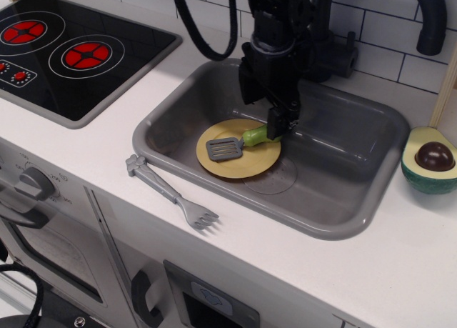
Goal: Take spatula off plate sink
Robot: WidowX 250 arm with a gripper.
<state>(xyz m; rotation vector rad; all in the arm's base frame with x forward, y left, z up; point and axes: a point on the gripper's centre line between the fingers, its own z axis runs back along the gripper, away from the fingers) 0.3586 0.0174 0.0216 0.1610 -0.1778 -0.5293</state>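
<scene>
Inside the grey sink (343, 164), the spatula (239, 142) lay flat on the mustard-yellow plate (246, 167): lime-green chunky handle pointing right, grey slotted blade at the plate's left side. Gripper (280, 125) stood at the handle's right end; whether its jaws clasped the handle could not be told. A grey fork (171, 192) lay on the counter in front of the sink.
</scene>
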